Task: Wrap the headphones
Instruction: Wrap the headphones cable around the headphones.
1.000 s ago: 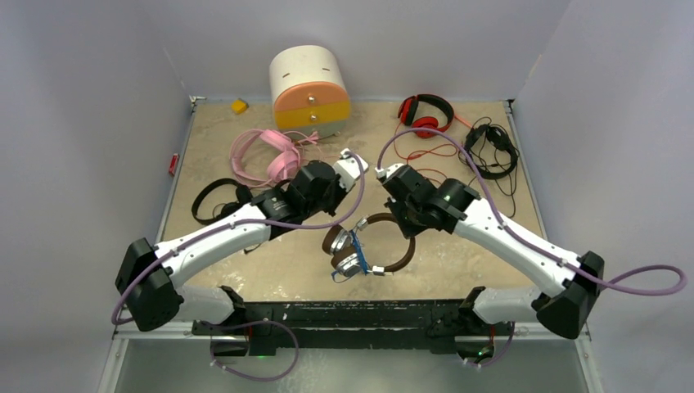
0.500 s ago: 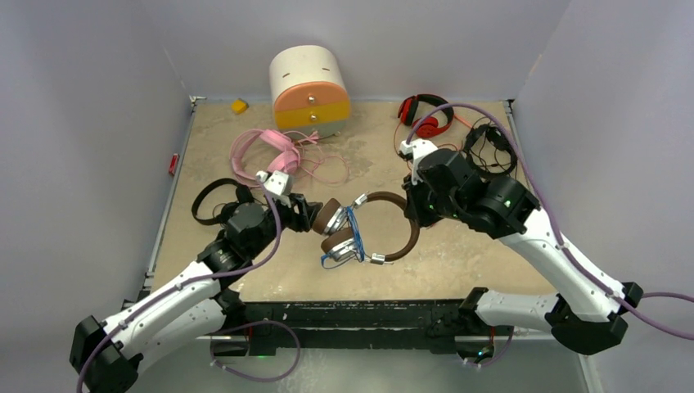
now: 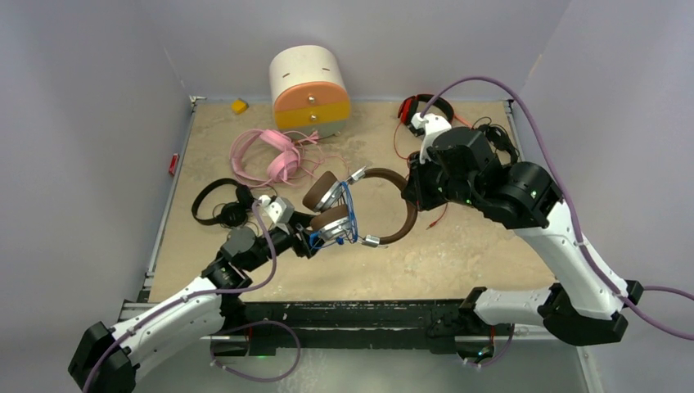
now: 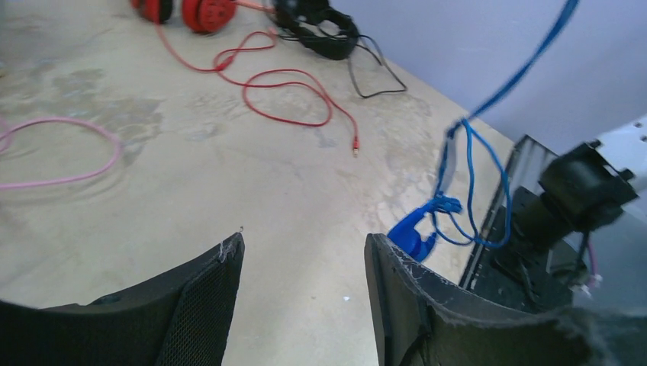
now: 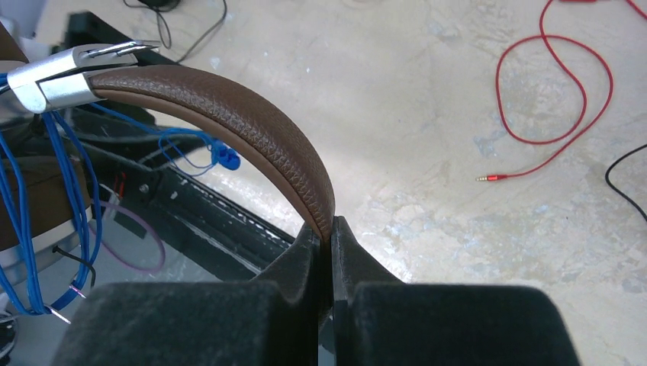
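Brown headphones (image 3: 407,219) with silver hinges are held up above the middle of the sandy table (image 3: 491,254), their leather headband pinched between the closed fingers of the right gripper (image 3: 414,193). A blue cable (image 3: 349,218) is looped around the ear cups and hangs loose in the left wrist view. The left gripper (image 3: 306,242) sits just beside the ear cups, its fingers apart with nothing between them. Pink headphones (image 3: 266,155) lie behind on the left, with a black pair (image 3: 219,205) close by. Red headphones (image 3: 412,109) are at the far right, partly hidden by the right arm.
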Robot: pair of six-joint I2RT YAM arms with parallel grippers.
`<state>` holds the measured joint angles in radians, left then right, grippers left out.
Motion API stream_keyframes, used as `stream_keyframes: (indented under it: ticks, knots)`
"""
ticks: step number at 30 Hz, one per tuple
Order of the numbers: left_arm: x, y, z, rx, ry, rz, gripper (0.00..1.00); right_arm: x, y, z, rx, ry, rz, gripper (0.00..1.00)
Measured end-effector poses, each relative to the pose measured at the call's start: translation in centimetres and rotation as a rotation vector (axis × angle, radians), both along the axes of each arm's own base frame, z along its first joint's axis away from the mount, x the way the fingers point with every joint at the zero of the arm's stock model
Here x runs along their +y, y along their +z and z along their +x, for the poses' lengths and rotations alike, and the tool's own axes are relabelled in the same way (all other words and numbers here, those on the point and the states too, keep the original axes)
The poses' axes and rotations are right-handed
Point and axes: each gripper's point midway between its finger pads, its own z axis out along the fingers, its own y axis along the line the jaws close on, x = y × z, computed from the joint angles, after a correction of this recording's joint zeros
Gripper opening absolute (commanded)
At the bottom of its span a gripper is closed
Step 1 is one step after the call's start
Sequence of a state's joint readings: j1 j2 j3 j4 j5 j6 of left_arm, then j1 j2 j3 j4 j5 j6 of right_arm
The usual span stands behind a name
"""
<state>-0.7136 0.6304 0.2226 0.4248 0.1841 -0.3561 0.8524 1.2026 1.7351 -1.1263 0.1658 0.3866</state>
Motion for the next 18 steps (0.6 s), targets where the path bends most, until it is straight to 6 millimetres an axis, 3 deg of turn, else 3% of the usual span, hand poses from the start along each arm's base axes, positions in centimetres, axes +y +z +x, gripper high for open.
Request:
stream_keyframes:
  ticks: [5,13,18]
  knots:
    - [-1.7,0.3,-1.4,-0.027,-0.129,-0.016,0.58,0.2,1.9,0.1,-0.028,-0.001,0.036,0.0]
    - [-2.2,1.4,-2.1,-0.078,-0.186,-0.043,0.55,0.4,1.9,0.2,-0.017,0.0,0.026,0.0]
    - [-2.4,2.0,-2.6,-0.096,-0.215,-0.059,0.68,0.5,1.6,0.3,-0.007,-0.001,0.013,0.0]
